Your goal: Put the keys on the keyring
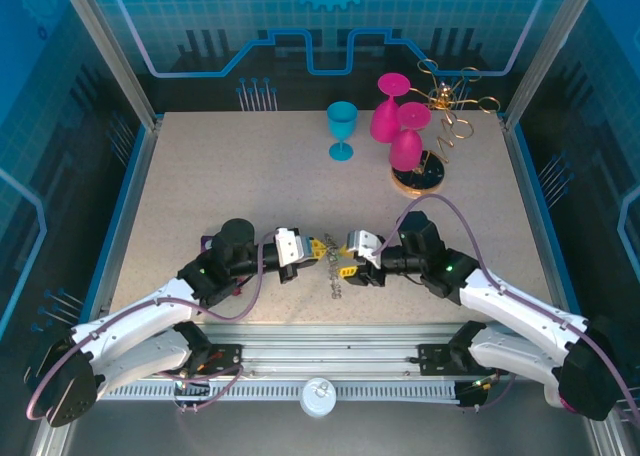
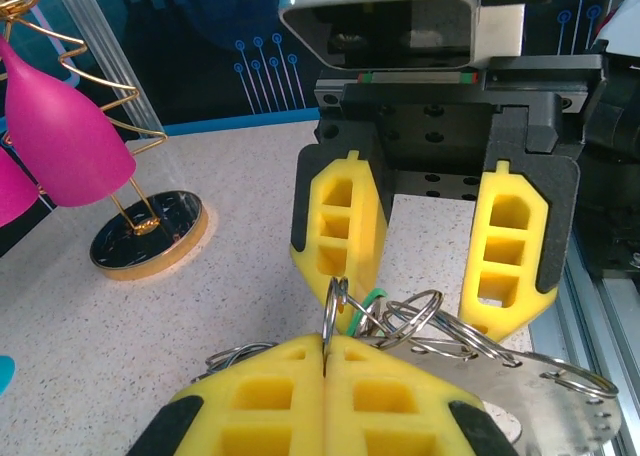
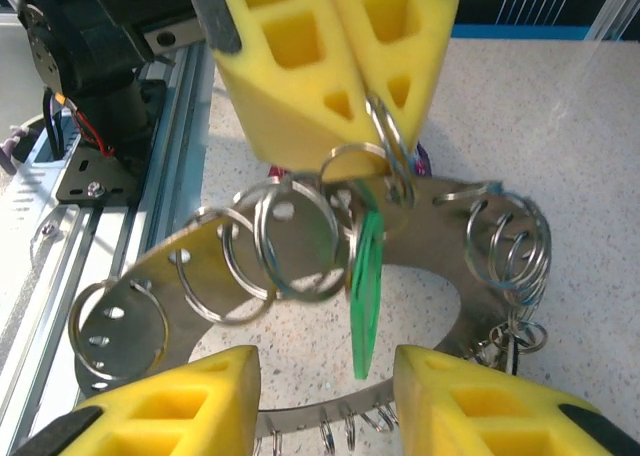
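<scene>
The keyring [image 3: 180, 276], a flat grey ring with silvery wire loops round its rim, is held tilted above the table between both arms [image 1: 337, 281]. My left gripper [image 2: 327, 351] is shut on one upright wire loop [image 2: 335, 306] at the ring's rim; in the right wrist view its yellow fingers [image 3: 330, 56] come down from the top. A key with a translucent green head [image 3: 365, 276] hangs edge-on from the loops beside that grip [image 2: 372, 301]. My right gripper [image 3: 325, 396] is open, its fingers either side of the ring's near rim and touching nothing [image 2: 425, 246].
A gold wire stand on a dark round base [image 1: 420, 166] holds two pink glasses at the back right, its base [image 2: 148, 234] left of the grippers in the left wrist view. A teal glass [image 1: 341, 126] stands behind. The metal rail [image 1: 320, 356] runs in front of the grippers.
</scene>
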Controlling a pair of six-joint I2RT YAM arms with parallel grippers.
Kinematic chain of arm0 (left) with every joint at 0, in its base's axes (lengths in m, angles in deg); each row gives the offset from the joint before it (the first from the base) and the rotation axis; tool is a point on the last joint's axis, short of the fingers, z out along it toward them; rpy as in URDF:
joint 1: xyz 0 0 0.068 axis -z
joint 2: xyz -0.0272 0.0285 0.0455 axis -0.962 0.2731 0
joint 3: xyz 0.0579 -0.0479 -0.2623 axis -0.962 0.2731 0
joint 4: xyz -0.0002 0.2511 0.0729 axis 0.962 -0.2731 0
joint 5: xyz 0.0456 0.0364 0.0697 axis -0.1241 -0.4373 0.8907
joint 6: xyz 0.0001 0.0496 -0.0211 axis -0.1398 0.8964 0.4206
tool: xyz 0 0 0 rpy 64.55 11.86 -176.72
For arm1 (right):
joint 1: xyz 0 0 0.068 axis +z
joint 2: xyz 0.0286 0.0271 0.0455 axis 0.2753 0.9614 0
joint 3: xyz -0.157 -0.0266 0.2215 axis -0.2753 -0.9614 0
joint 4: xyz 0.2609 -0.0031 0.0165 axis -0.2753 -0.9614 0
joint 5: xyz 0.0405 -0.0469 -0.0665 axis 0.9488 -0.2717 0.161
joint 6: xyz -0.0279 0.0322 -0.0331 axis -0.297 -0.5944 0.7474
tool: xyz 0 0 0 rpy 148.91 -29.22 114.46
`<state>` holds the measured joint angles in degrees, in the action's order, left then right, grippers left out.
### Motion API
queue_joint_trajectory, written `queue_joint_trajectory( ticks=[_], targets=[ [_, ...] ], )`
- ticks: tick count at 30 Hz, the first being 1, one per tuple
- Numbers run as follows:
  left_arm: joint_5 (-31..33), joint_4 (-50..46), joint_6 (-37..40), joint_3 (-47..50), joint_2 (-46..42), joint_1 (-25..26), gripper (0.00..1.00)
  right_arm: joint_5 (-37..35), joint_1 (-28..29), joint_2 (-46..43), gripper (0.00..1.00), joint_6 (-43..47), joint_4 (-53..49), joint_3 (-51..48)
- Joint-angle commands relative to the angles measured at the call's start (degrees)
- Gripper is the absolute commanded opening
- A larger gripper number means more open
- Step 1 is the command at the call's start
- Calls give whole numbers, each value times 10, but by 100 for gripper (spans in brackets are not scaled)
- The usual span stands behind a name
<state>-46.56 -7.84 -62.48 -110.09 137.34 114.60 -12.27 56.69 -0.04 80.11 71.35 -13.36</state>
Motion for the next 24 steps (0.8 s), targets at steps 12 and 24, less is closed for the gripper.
queue_joint_trajectory(
  ticks=[12, 24],
  targets=[
    [-7, 69, -33, 23, -15, 1, 0, -50, 17, 15, 14, 2, 70, 3],
    [-3, 213, -116, 53, -2, 0, 0, -45, 21, 13, 2, 33, 3, 23]
  ],
)
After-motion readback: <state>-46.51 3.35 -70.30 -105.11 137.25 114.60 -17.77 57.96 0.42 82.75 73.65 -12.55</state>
